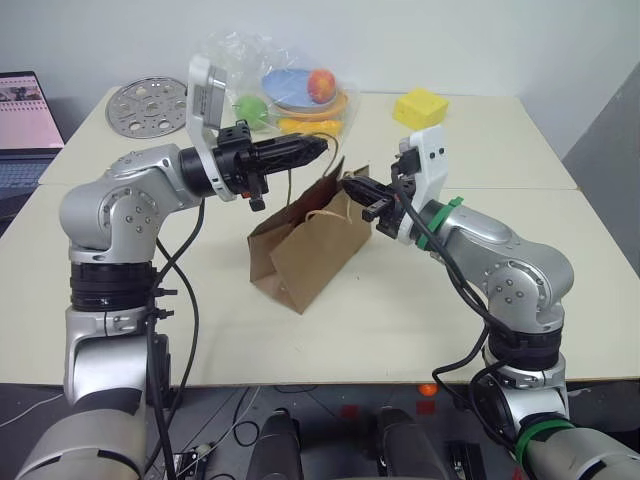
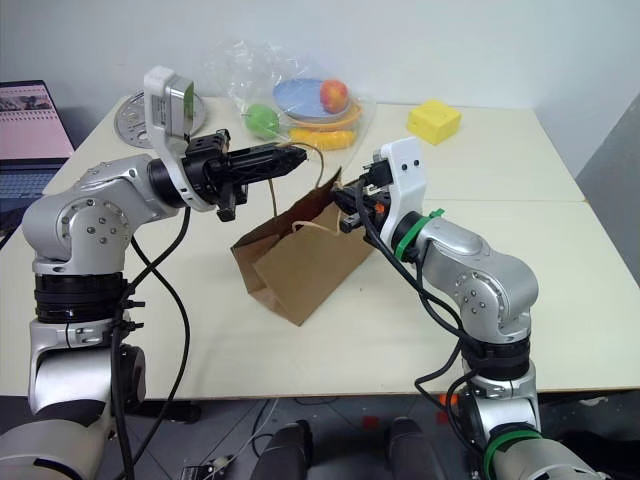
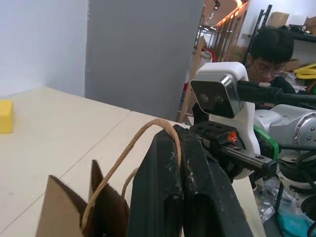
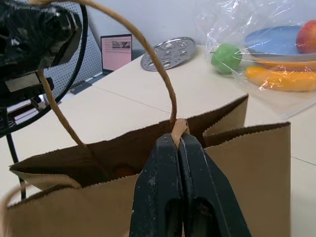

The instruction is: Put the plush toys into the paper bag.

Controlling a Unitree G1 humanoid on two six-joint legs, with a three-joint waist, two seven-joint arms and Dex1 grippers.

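— What do your claws hold?

— My right claw [image 4: 178, 148] is clamped on the near rim of the paper bag [image 1: 310, 245], where one handle joins. My left claw [image 1: 318, 146] is pinched shut on the other handle [image 3: 143, 136], held up above the bag's mouth.

— And the plush toys?

— Inside the bag it's dark; I catch one small orange patch [image 4: 123, 171] low down, too dim to name.

— Around you?

— The bag rests on a pale tabletop [image 1: 400, 300]. Farther back lie a clear plastic bag of fruit [image 1: 290, 90], a yellow block [image 1: 421, 107], a metal disc [image 1: 147, 106] and a laptop [image 1: 25, 125], cut off at the edge. Beyond, a person [image 3: 269, 54] sits partly hidden by my right arm.
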